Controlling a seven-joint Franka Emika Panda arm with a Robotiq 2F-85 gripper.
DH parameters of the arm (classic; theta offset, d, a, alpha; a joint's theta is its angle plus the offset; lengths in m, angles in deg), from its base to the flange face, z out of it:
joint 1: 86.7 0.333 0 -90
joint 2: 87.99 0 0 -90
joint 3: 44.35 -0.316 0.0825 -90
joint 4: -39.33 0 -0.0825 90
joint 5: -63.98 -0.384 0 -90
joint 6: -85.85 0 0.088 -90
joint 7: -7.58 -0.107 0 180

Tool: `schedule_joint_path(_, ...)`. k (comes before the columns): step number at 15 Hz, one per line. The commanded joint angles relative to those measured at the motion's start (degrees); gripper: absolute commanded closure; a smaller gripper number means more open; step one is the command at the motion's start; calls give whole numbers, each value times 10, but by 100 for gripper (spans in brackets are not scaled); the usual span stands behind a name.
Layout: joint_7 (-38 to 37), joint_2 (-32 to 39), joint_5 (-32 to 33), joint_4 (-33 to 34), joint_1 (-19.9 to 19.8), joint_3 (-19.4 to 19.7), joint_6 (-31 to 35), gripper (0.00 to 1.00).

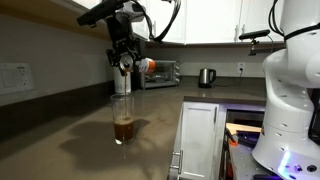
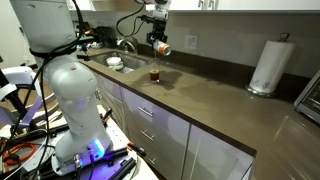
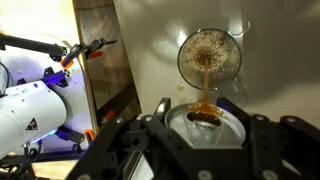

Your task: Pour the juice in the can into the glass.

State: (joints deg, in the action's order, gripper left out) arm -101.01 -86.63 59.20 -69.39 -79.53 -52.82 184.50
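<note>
One pincer clamped on one tilted can, one juice stream, falling into one glass

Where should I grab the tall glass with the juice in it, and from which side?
Grab the glass around its straight side wall, about halfway up, coming in level from the side. It stands upright with an open top and juice at the bottom, so a side hold keeps it level. Wait first: the can is pouring in from above.
</note>
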Motion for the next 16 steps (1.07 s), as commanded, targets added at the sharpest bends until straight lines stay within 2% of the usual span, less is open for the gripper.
schedule_joint_path(1,-9,9,8,21,8,-1,-18,73)
schedule_joint_path(16,-20,24,17,44,15,-2,-38,73)
